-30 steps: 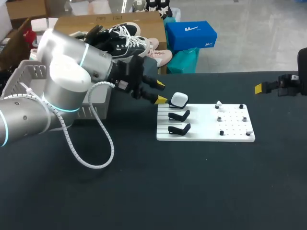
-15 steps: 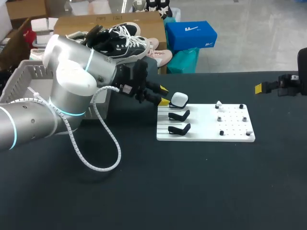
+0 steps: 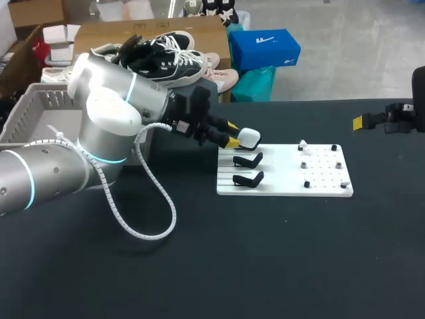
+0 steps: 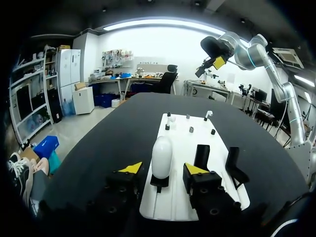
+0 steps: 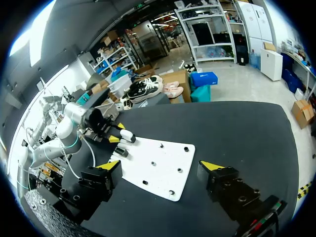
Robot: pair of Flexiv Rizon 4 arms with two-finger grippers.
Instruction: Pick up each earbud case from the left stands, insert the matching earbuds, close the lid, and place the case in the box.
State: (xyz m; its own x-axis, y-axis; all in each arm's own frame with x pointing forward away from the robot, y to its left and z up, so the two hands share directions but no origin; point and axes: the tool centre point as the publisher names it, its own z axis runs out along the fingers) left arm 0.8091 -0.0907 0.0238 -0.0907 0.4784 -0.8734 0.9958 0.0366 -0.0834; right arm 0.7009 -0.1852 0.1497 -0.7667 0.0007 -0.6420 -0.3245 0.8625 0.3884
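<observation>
Nearest, the white board (image 3: pixel 285 174) lies flat on the black bench (image 3: pixel 265 266), with two black stands (image 3: pixel 249 178) at its left edge and small pegs to their right. Just beyond them the white earbud case (image 4: pixel 162 155) sits with its lid shut on the farthest stand, between the spread fingers of the left hand (image 4: pixel 163 168), which do not touch it. Further left the grey box (image 3: pixel 40 109) stands half hidden behind the arm; what it holds cannot be told. At the far right the right hand (image 5: pixel 159 167) hovers wide open
</observation>
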